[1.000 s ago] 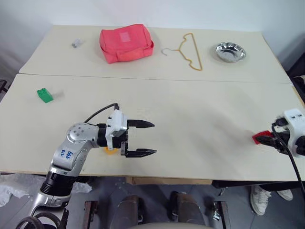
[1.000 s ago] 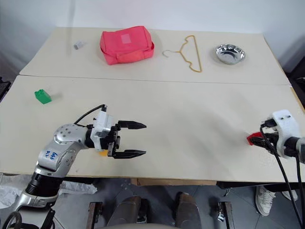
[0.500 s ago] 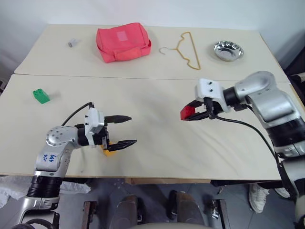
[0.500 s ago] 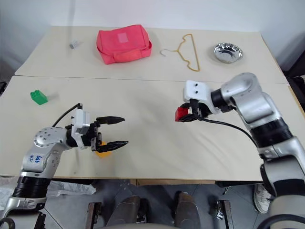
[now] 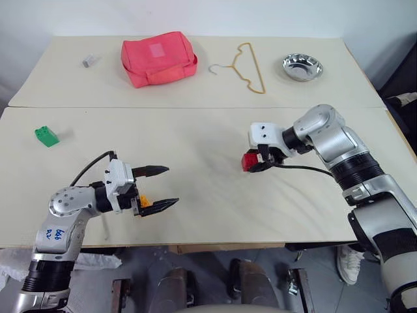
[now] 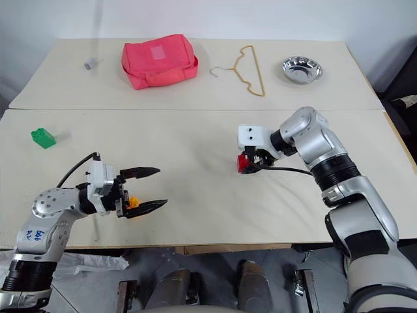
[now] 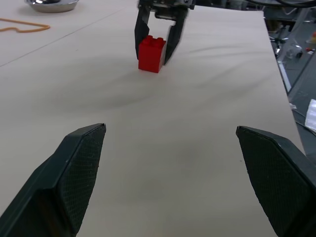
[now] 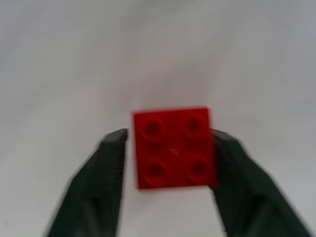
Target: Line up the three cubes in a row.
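The red cube [image 5: 249, 161] stands on the table right of centre. My right gripper [image 5: 255, 163] points down over it with a finger on each side; the wrist view shows a slim gap between one finger [image 8: 111, 163] and the red cube [image 8: 173, 148], so it is open. My left gripper [image 5: 171, 186] hovers level near the front left, open and empty, pointing across the table at the red cube [image 7: 151, 53]. The yellow-orange cube [image 5: 145, 201] lies on the table just behind and under its lower finger. Far off at the left lies the green cube [image 5: 45, 135].
On the back table are a pink bag [image 5: 158, 57], a wire hanger [image 5: 245, 66], a steel bowl [image 5: 302, 67] and a tiny grey block [image 5: 86, 62]. A seam [image 5: 195, 107] joins the two tables. Bare tabletop lies between my two grippers.
My right arm swung in from the right edge with the red cube, set it down right of centre and loosened its fingers. My left gripper drew back to the left, still partly hiding the yellow-orange cube.
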Robot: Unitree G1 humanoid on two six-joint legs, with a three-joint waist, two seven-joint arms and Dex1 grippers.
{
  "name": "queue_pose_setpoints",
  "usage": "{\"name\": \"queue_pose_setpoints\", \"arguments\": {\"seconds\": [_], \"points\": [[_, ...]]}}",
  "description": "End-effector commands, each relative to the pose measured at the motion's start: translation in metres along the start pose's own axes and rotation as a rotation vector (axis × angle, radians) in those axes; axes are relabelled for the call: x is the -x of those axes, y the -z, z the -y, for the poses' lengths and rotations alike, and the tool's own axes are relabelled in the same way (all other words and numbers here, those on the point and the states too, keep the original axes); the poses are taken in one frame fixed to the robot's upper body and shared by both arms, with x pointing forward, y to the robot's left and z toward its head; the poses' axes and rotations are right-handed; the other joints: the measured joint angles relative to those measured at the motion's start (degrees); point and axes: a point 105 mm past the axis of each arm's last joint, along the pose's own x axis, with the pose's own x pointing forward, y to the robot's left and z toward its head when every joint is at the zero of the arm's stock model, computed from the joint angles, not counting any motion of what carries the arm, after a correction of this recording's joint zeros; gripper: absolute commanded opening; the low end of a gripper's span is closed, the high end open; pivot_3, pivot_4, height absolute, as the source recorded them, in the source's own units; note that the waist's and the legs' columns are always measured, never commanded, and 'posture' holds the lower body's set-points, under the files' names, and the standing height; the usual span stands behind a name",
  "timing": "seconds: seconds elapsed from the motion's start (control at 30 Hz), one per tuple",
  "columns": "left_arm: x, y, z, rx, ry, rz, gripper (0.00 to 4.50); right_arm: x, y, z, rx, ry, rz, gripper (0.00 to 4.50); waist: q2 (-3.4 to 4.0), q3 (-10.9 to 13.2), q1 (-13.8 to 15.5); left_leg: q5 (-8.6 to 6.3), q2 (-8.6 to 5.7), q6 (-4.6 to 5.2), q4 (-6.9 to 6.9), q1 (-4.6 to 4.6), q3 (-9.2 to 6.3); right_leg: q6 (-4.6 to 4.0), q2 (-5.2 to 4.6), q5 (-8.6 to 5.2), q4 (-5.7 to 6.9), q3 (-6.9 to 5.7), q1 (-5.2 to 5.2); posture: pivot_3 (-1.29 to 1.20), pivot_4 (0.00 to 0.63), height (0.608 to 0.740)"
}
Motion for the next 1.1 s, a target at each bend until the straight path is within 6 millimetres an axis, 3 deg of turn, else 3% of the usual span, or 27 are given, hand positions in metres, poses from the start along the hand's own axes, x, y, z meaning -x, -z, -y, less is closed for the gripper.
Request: {"name": "queue_pose_setpoints", "arguments": {"seconds": [0.03,0.1,0.23,0.33,0.47,0.57,0.73,0.8,0.93,1.1], "points": [[0.005,-0.012,-0.005,-0.041,-0.064,0.042,4.50,0.014,-0.008,0.005,0.044,0.046,0.057,3.72,0.00,0.00,0.03,0.00,-0.01,0.00,0.01,0.00,0.00,0.00,-0.02,0.00,0.00,0.01,0.00,0.00,0.150,0.740],[0.010,-0.014,-0.009,-0.036,-0.115,0.059,4.50,0.021,-0.010,0.004,0.077,0.062,0.104,4.46,0.00,0.00,0.03,0.00,-0.03,0.00,0.00,-0.01,-0.01,0.00,-0.03,0.00,0.00,0.00,0.00,0.00,0.150,0.740],[0.044,-0.013,-0.021,0.014,-0.328,0.113,4.50,0.047,-0.020,-0.002,0.157,0.157,0.377,4.49,-0.01,0.00,0.00,0.00,-0.02,0.00,-0.06,-0.01,-0.07,0.00,-0.03,0.00,-0.04,-0.05,0.01,0.00,0.150,0.740],[0.078,-0.002,-0.028,0.030,-0.539,0.114,4.50,0.065,-0.022,-0.017,0.169,0.197,0.624,4.49,-0.01,0.00,0.03,0.00,-0.01,0.00,-0.06,0.00,-0.08,0.00,-0.03,0.00,-0.05,-0.06,0.04,0.00,0.150,0.740],[0.143,0.026,-0.029,0.083,-0.902,0.092,4.50,0.072,-0.005,-0.037,0.080,0.302,0.793,4.49,-0.04,-0.01,0.11,-0.01,0.00,0.00,-0.04,0.11,-0.08,0.00,-0.04,0.00,-0.07,-0.06,0.16,0.00,0.150,0.740],[0.189,0.047,-0.014,0.132,-1.140,0.061,4.50,0.074,0.020,-0.056,0.020,0.390,0.813,4.49,-0.06,0.00,0.20,-0.03,0.01,0.03,-0.05,0.12,-0.08,0.00,-0.07,0.00,-0.10,-0.06,0.19,0.00,0.150,0.740],[0.228,0.060,0.007,0.180,-1.368,0.063,4.50,0.085,0.042,-0.063,-0.042,0.531,0.793,4.49,-0.06,0.00,0.53,-0.07,-0.02,0.10,0.04,0.18,-0.02,0.03,-0.17,0.02,-0.11,0.03,0.25,0.00,0.150,0.740],[0.235,0.060,0.013,0.184,-1.461,0.101,4.50,0.090,0.044,-0.066,-0.049,0.575,0.797,4.49,-0.06,0.00,0.68,-0.07,-0.02,0.10,0.05,0.26,-0.03,0.03,-0.20,0.02,-0.09,0.11,0.31,0.00,0.150,0.740],[0.222,0.057,0.008,0.187,-1.513,0.133,4.50,0.090,0.041,-0.069,-0.072,0.598,0.813,4.49,-0.11,-0.03,1.37,-0.13,0.01,0.09,0.04,0.31,-0.09,0.03,-0.23,0.02,-0.17,0.29,0.41,0.00,0.150,0.740],[0.205,0.035,-0.065,0.292,-1.657,0.123,4.50,0.086,0.033,-0.064,-0.074,0.574,0.837,4.49,-0.18,-0.07,2.76,-0.09,0.00,0.10,0.18,0.35,-0.29,-0.01,-0.21,0.04,-0.07,0.23,0.61,0.00,0.150,0.740]]}}
